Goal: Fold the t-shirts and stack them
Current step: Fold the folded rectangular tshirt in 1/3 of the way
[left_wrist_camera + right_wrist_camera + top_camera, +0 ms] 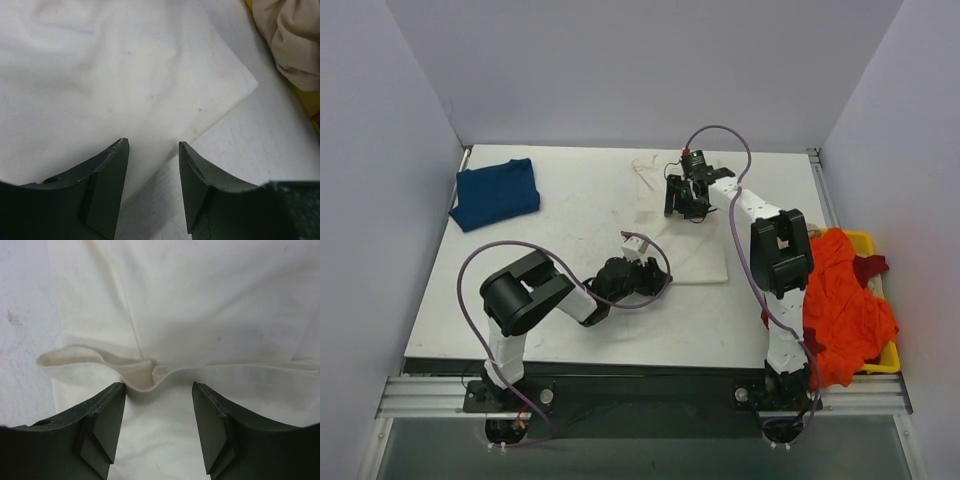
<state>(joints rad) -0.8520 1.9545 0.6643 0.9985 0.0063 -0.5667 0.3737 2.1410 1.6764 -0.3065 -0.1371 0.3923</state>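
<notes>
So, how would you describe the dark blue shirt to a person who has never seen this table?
Start at the white table, seen from above, and go to its far left corner. The dark blue t-shirt lies there, folded into a neat block. It is the only dark cloth on the tabletop; the cream t-shirt lies spread in the middle.

open tabletop (582,195) between the folded dark blue t-shirt (496,194) and the spread cream t-shirt (695,260); near edge likewise passable. right side obstructed: orange t-shirt (840,300) heaped over the yellow bin (868,240).
</notes>
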